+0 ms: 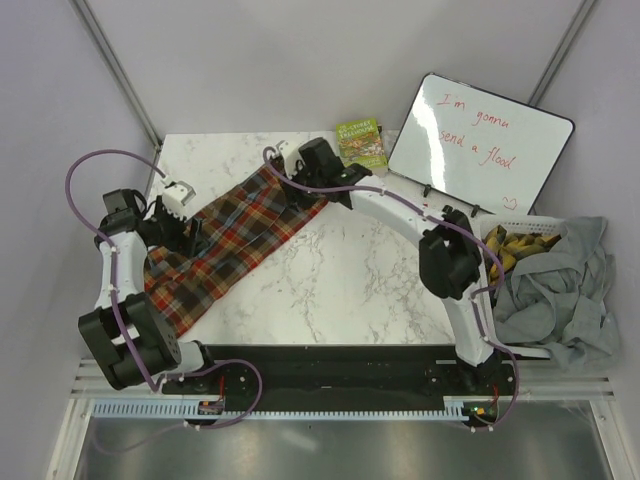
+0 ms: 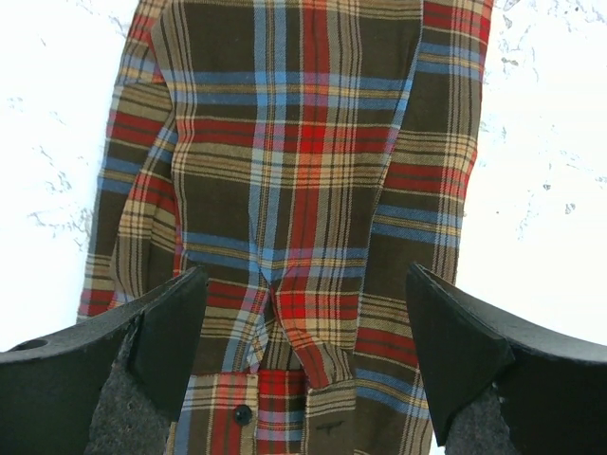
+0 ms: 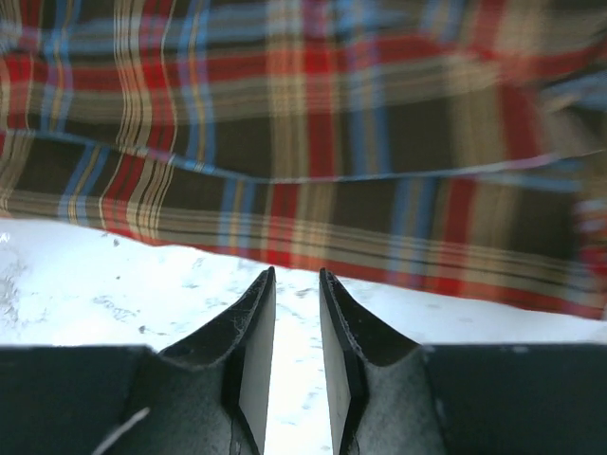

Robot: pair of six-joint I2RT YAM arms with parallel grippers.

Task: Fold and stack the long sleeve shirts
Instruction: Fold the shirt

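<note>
The far end of the red-brown-blue plaid flannel shirt (image 1: 235,245) is hiding behind the right fingers (image 3: 248,332), which are narrowly parted and empty; the left fingers (image 2: 166,322) are spreading wide above it.

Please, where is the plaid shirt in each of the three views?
Top external: the plaid shirt lies diagonally, left of centre.
Left wrist: it fills the middle, top to bottom.
Right wrist: it spans the upper half, blurred.
Shared landmark: the white marble table.
</note>
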